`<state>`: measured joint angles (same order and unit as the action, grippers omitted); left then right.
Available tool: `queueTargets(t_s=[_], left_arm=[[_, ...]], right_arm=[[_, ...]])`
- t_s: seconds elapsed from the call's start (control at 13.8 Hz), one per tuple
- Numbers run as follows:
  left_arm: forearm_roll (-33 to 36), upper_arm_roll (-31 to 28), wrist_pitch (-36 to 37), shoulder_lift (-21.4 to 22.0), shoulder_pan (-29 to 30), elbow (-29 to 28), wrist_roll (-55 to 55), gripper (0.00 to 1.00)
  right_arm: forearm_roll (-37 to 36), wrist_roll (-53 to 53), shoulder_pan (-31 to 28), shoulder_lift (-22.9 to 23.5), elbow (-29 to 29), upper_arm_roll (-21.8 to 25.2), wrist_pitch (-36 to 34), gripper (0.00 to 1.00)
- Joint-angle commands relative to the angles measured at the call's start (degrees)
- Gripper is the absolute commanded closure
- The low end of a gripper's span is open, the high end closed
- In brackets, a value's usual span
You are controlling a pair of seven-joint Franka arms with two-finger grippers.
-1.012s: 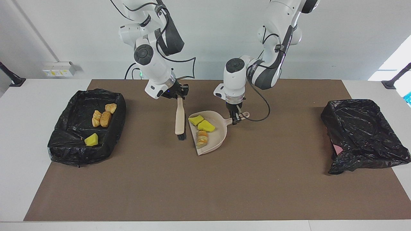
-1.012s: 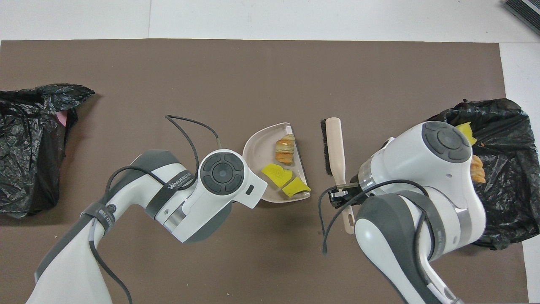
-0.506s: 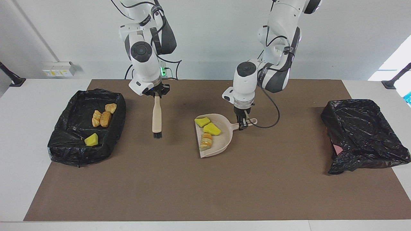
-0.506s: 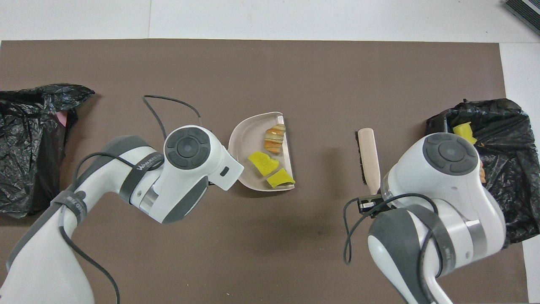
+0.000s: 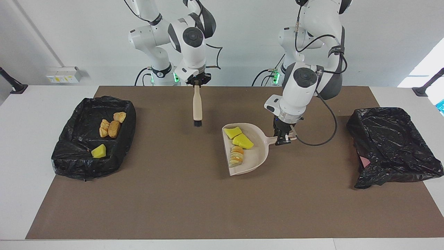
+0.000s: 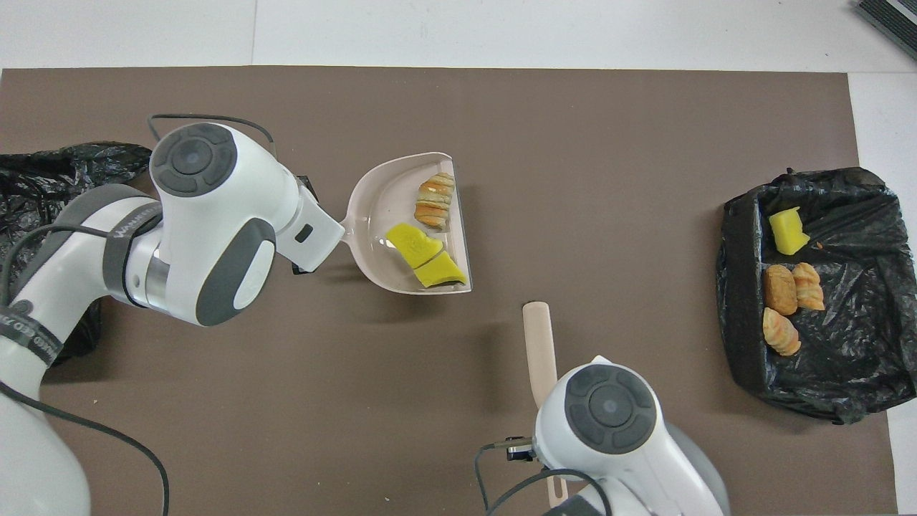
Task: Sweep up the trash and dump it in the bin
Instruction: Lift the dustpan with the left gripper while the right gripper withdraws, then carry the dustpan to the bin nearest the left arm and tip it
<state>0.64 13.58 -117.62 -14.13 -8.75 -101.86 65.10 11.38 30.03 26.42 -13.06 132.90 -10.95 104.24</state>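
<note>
My left gripper (image 5: 284, 136) is shut on the handle of the beige dustpan (image 5: 255, 158) and holds it well above the brown mat. The pan (image 6: 376, 208) carries three pieces of trash: two yellow sponge chunks (image 5: 233, 132) (image 5: 242, 141) and a tan bread piece (image 5: 237, 156). My right gripper (image 5: 197, 82) is shut on the beige brush (image 5: 197, 106), which hangs bristles down over the mat. A black-lined bin (image 5: 129, 116) at the right arm's end holds three bread pieces (image 5: 110, 127) and a yellow chunk (image 5: 99, 151). In the overhead view both grippers are hidden under their wrists.
A second black-lined bin (image 5: 392, 139) sits at the left arm's end, with a bit of pink showing at its edge; it also shows in the overhead view (image 6: 43, 179). The brown mat (image 5: 208, 201) covers most of the white table.
The left gripper has carried the dustpan and its three pieces toward the left arm's end. The right gripper has moved the brush away from the pan and drawn it back toward the robots.
</note>
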Motion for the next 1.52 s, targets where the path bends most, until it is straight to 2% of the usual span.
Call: queueTargets(t_s=[0.0,0.14,0.43,0.8,0.87,0.94,1.01,1.45], left_arm=[[-2.49,-3.55,4.67,-0.37,-0.30,4.29,6.25,1.00],[-2.58,-6.36,6.78,-0.46,-0.30,5.87,10.03,1.00],[-3.37,-13.21,9.16,-0.02,-0.30,6.49,19.60,1.00],[-3.46,-22.79,10.04,0.95,-0.30,6.50,30.94,1.00],[-3.46,-24.64,10.04,0.95,-0.30,6.41,33.05,1.00],[-3.46,-26.57,9.96,1.03,-0.30,6.41,35.34,1.00],[-3.46,-27.98,9.87,1.03,-0.30,6.49,37.27,1.00],[-3.02,-37.74,9.52,1.03,-0.30,7.73,45.89,1.00]], right_arm=[[4.42,2.22,3.36,-0.48,4.21,0.22,6.74,1.00],[6.55,4.59,5.82,1.27,4.21,0.22,9.38,1.00],[6.55,9.34,11.36,8.82,4.21,0.22,19.66,1.00],[6.38,8.73,11.55,9.89,5.88,0.22,21.61,0.99],[6.47,8.73,11.38,10.07,5.79,0.31,21.61,0.86],[6.47,8.99,11.11,10.33,5.53,0.22,21.44,0.47],[6.38,9.08,11.11,10.59,4.83,0.31,21.27,0.00],[5.59,6.45,2.87,9.28,-2.63,0.66,16.88,0.00]])
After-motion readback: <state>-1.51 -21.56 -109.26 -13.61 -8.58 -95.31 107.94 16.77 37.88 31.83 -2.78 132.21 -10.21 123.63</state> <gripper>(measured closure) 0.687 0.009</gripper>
